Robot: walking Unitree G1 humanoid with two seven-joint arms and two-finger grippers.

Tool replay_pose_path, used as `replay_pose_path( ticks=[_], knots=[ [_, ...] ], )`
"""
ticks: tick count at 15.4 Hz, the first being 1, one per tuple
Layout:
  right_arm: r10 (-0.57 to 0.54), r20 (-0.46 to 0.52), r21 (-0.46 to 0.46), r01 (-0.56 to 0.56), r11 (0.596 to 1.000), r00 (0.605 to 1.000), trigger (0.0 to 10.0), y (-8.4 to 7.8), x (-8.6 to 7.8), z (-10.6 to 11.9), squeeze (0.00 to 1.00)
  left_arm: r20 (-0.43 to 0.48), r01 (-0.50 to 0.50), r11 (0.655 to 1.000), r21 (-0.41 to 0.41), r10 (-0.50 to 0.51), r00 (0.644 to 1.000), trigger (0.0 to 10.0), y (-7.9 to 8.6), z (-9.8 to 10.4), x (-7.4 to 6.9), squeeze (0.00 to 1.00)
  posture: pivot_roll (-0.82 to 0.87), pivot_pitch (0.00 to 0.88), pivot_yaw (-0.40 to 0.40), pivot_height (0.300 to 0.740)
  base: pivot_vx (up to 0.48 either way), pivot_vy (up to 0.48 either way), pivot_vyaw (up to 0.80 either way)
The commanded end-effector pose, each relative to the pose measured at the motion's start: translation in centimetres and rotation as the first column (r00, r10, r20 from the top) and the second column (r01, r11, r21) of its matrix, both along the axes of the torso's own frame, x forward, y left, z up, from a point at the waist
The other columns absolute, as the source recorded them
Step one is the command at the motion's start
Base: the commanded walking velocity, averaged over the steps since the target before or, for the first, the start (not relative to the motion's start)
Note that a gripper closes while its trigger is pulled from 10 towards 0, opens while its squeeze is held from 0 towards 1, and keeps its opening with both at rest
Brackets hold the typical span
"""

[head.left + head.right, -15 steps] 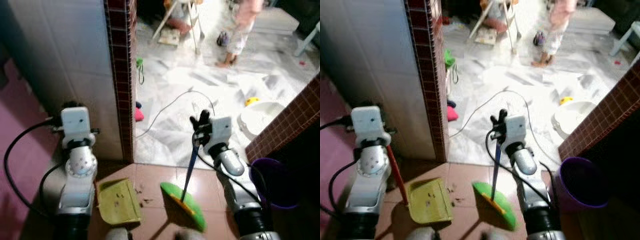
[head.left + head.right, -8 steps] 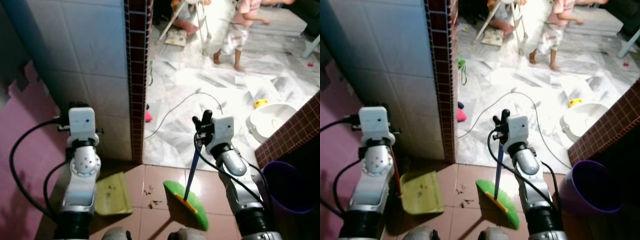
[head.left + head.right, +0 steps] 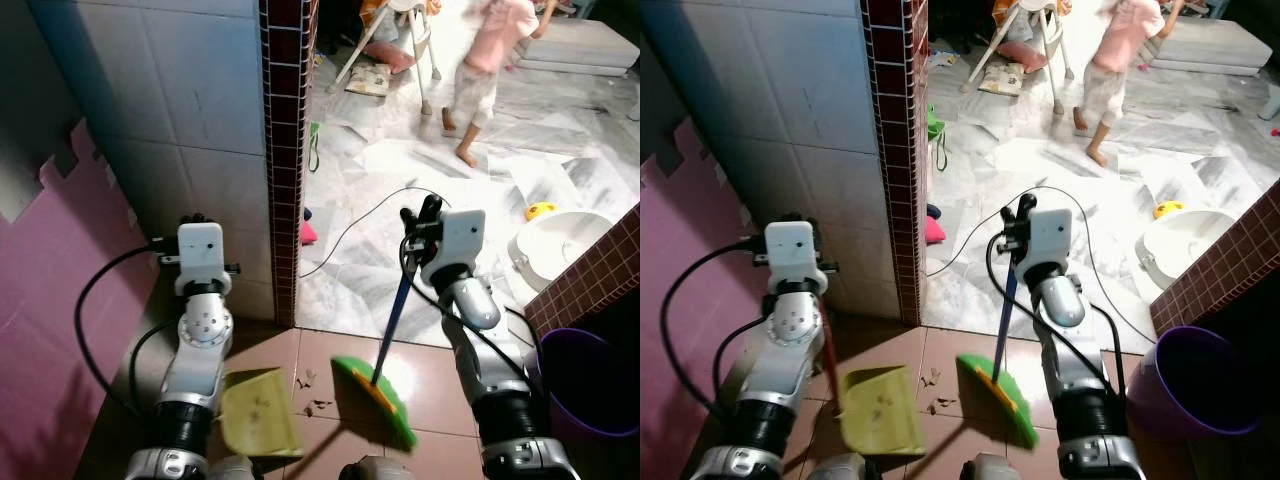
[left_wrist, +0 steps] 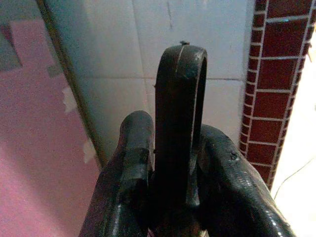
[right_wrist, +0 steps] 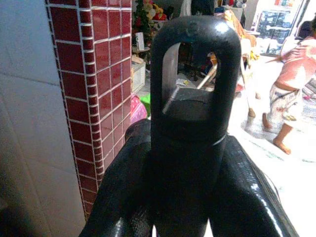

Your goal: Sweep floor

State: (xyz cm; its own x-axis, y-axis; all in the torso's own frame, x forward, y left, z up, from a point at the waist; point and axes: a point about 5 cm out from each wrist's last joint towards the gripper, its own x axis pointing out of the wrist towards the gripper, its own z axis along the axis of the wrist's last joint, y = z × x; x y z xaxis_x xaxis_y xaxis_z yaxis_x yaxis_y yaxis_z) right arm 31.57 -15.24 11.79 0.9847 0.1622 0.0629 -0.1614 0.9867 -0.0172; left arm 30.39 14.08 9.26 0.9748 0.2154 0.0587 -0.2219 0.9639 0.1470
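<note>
Dustpan [image 3: 878, 412] now sits closer to broom [image 3: 997, 390], w/ debris [image 3: 934, 392] between. Both grippers [image 3: 413, 237] [image 3: 792, 222] clamp handle tops; light, stiff tools, grip high.

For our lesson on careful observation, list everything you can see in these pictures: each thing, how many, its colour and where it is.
Broom: one, green head, blue handle, on brown floor tiles.
Dustpan: one, yellow-green, left of the broom, debris in it.
Debris: brown bits, between dustpan and broom.
Bucket: one, purple, far right.
Basin: one, white, on marble floor.
Cable: one, across marble floor.
High chair: one, white, at the back.
Person: one, blurred, at the back.
Left pincer: shut on dustpan handle.
Right pincer: shut on broom handle.
</note>
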Motion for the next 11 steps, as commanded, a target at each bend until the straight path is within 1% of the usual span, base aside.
replay_pose_path(
  ticks=[1,2,3,4,5,7,8,9,11],
  knots=[
    [-0.011,0.029,0.031,0.01,0.999,1.0,10.0,0.0,0.7,1.0,0.0,0.035,0.018,1.0,0.012,-0.019,0.999,10.0,-0.3,0.6,0.7,0.0,-0.1,0.0,-0.015,0.74,0.0,0.0,0.0],
    [-0.01,0.039,0.031,0.009,0.999,0.999,10.0,0.1,1.0,1.2,0.0,0.021,0.013,1.0,-0.007,-0.013,1.0,10.0,-0.5,0.4,0.9,0.0,-0.1,0.0,-0.013,0.74,0.0,0.0,0.0],
    [-0.013,0.058,0.044,0.01,0.999,0.998,10.0,0.4,1.5,1.7,0.0,0.026,0.043,0.999,-0.01,-0.043,0.999,10.0,-1.0,0.5,1.2,0.0,-0.11,0.0,-0.009,0.74,0.0,0.0,0.0],
    [-0.013,0.066,0.05,0.01,0.999,0.998,10.0,0.6,1.7,1.9,0.0,0.026,0.045,0.999,-0.011,-0.044,0.999,10.0,-1.1,0.5,1.2,0.0,-0.11,0.0,-0.008,0.74,0.0,0.0,0.0],
    [-0.026,0.053,0.097,0.021,0.995,0.998,10.0,0.8,2.1,2.0,0.0,0.03,0.051,0.999,-0.012,-0.051,0.998,10.0,-1.4,0.5,1.4,0.0,-0.11,0.0,-0.009,0.74,0.0,0.0,0.0],
    [-0.051,0.003,0.219,0.049,0.974,0.999,10.0,1.0,2.6,1.8,0.0,0.038,0.068,0.998,-0.018,-0.067,0.997,10.0,-2.0,0.5,1.6,0.0,-0.1,0.0,-0.01,0.74,0.0,0.0,0.0],
    [-0.053,-0.007,0.241,0.053,0.969,0.999,10.0,1.1,2.7,1.8,0.0,0.042,0.072,0.997,-0.018,-0.071,0.997,10.0,-2.1,0.5,1.6,0.0,-0.1,0.0,-0.01,0.74,0.0,0.0,0.0],
    [-0.044,-0.028,0.286,0.05,0.957,0.999,10.0,1.5,2.9,1.7,0.0,0.05,0.088,0.995,-0.036,-0.086,0.995,10.0,-2.4,0.4,1.8,0.0,-0.1,0.0,-0.01,0.74,0.0,0.0,0.0],
    [-0.041,-0.072,0.331,0.062,0.942,0.997,10.0,1.7,3.0,1.4,0.0,0.049,0.086,0.996,-0.029,-0.085,0.995,10.0,-2.5,0.2,1.9,0.0,-0.1,0.0,-0.01,0.74,0.0,0.0,0.0]
  ],
)
